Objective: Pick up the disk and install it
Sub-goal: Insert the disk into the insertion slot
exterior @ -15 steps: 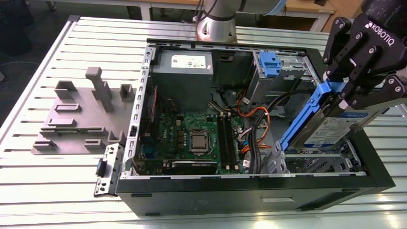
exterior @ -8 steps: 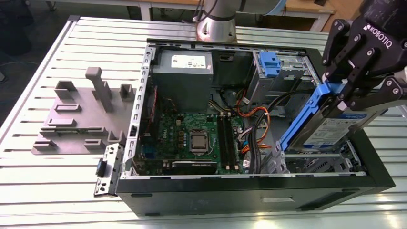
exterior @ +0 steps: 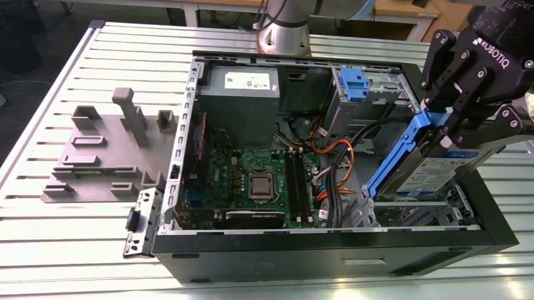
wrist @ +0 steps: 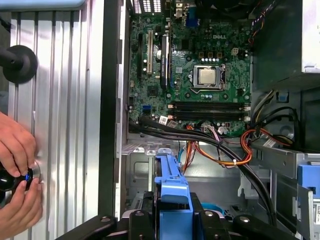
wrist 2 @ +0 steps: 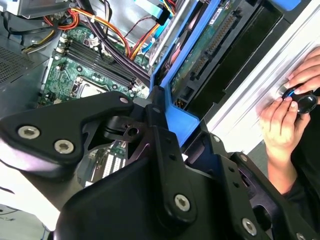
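Because my fingers (exterior: 499, 120) are closed firmly on the disk (exterior: 427, 167), pinching its blue frame near the upper end, my gripper (exterior: 461, 132) holds it above the drive bay (exterior: 413, 211), at the four o'clock corner of the computer case (exterior: 334, 240) in the exterior view. The disk's long axis is tilted there, running from one o'clock down to seven, label toward the camera. Seating it well, I judge, means levelling that tilt, squaring the frame with the bay walls, and staying off the cables (exterior: 329, 150) at its nine o'clock.
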Robot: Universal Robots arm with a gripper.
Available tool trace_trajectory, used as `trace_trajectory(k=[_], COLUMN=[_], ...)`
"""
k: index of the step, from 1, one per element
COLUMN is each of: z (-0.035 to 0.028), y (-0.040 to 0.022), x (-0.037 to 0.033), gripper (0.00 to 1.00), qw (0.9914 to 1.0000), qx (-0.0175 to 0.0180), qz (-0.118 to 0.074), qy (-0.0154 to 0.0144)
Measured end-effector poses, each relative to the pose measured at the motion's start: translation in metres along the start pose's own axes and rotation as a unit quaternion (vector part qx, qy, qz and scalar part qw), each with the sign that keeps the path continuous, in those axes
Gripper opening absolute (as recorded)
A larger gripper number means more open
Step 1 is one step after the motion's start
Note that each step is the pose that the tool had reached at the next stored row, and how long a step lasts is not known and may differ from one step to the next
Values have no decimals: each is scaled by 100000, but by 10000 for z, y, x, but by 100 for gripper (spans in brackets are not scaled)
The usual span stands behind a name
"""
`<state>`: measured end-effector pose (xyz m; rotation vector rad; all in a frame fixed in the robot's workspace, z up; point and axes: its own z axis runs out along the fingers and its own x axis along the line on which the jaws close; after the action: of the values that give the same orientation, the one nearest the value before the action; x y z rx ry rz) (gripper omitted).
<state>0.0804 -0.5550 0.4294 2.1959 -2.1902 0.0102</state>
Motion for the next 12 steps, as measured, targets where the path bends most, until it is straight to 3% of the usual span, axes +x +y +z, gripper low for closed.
trace_trajectory(k=[12], z=[36], y=[-1], x=[-1], gripper=[36], qw=[100000], qx=[12], qz=[-1], qy=[27])
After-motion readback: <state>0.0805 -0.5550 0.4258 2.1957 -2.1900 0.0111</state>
